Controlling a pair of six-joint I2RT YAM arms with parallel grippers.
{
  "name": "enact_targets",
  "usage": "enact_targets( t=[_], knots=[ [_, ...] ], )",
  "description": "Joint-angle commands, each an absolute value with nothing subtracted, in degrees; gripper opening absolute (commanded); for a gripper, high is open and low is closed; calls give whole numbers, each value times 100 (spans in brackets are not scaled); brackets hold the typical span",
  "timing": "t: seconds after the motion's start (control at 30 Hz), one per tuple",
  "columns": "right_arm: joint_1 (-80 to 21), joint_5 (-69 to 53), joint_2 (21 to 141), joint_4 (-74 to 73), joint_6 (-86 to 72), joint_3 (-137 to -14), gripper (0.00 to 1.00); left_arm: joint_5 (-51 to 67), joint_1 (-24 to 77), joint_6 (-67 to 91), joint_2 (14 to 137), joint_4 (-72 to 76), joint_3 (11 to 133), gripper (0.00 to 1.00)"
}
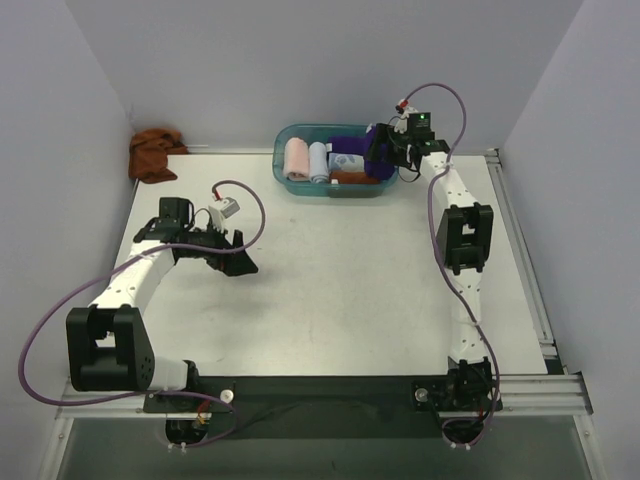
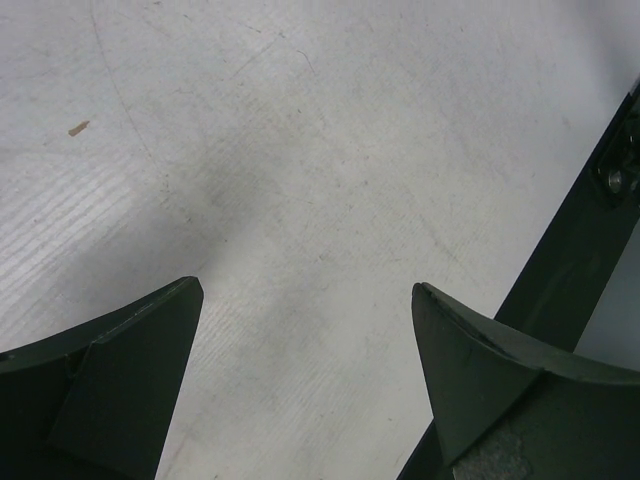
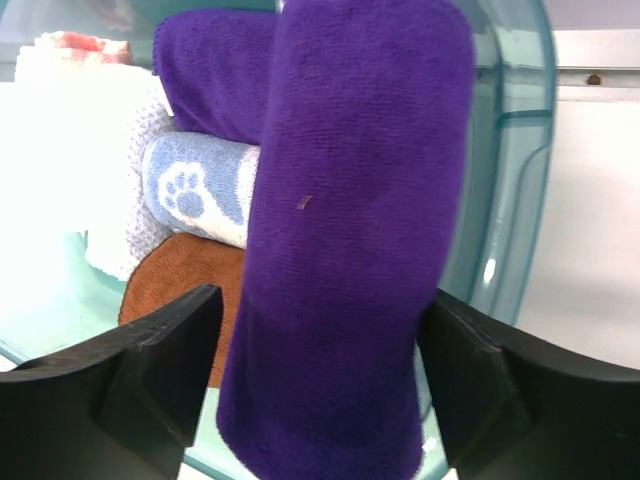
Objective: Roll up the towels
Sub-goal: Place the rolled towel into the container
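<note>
The deep purple towel (image 3: 350, 220) is a thick roll lying in the teal basin (image 3: 510, 190), on top of other rolled cloths. My right gripper (image 3: 320, 310) straddles its near end, jaws open, a narrow gap on each side. From above, the right gripper (image 1: 378, 150) hangs over the basin's right end (image 1: 285, 135), where the purple towel (image 1: 350, 143) shows. The rust-brown towel (image 1: 152, 152) lies crumpled in the far left corner. My left gripper (image 1: 245, 262) hovers open over bare table (image 2: 300, 150), nothing between its fingers (image 2: 150, 340).
The basin also holds a pink roll (image 1: 297, 158), a pale blue and white roll (image 1: 319, 160), a paw-print cloth (image 3: 200, 195) and a brown roll (image 3: 180, 285). A dark rail (image 2: 560, 270) runs along the table edge beside the left gripper.
</note>
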State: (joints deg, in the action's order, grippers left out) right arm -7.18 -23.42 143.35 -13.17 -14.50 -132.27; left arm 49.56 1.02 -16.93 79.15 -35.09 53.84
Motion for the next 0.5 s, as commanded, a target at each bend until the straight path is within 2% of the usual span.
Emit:
enact_targets(
  t=[0.0, 0.17, 0.2, 0.47],
  knots=[
    [-729, -2224, 14037, -1309, -1398, -13157, 80, 4712, 62, -1477, 7822, -3138, 5677, 97],
    [-695, -2162, 13572, -1310, -1362, -12991, 98, 4194, 26, -1100, 7725, -2918, 5958, 97],
    [-703, -2127, 13483, -1301, -1336, -12929, 100, 3670, 26, -803, 7795, -2866, 6055, 97],
    [-703, -1635, 12570, -1336, -792, -12420, 100, 2523, -369, -712, 7796, -2427, 6987, 97]
  ],
)
